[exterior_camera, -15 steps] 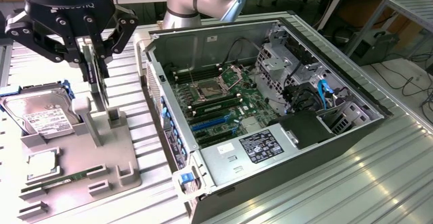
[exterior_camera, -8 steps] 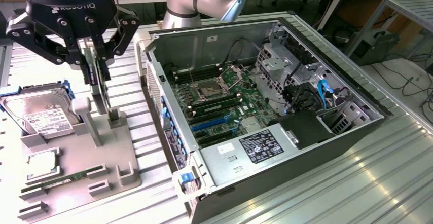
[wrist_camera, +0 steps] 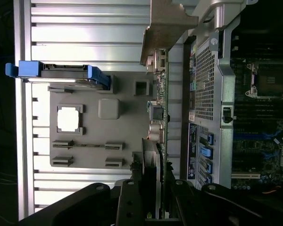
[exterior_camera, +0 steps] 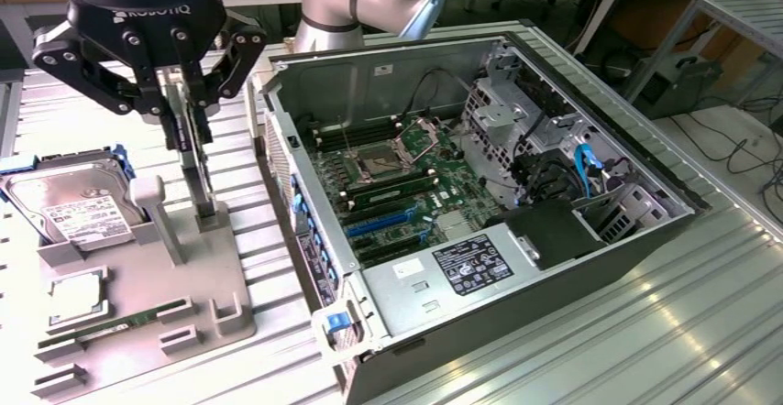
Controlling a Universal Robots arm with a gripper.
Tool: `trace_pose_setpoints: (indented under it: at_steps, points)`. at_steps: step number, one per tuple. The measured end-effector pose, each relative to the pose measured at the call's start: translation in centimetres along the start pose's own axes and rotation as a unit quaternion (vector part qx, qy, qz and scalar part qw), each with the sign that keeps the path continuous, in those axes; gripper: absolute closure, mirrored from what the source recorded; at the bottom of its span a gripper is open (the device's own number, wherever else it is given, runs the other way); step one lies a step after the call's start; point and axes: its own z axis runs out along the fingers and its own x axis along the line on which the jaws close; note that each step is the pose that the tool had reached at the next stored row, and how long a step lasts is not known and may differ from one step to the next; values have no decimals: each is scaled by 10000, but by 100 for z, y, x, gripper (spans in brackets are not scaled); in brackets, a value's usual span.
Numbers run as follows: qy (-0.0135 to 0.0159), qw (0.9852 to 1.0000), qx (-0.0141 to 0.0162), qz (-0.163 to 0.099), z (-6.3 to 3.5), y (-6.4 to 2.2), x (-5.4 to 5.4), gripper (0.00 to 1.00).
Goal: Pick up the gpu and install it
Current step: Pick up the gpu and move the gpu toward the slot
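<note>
Exterior view: end effector (exterior_camera: 193, 116) pinches thin flat green gpu (exterior_camera: 202, 171), upright in grey slotted holder (exterior_camera: 202, 281).

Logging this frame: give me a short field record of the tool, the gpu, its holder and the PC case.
tool: at the gpu's upper edge
gpu: upright on edge in the gray holder, not yet in the case
gray holder: also carries a hard drive, a processor chip and a memory stick
PC case: side open, motherboard exposed, on the exterior view's right of the holder
</note>
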Motion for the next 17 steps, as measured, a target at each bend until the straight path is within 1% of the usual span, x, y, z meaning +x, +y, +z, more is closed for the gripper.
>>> trace_pose_setpoints:
  at_steps: [5, 11, 17]
  points:
    - [-1, 10000, 0, 0, 0, 0, -28, 73]
    - [-13, 10000, 0, -1, 0, 0, -51, 73]
    - [-16, 10000, 0, -2, 1, -1, -86, 73]
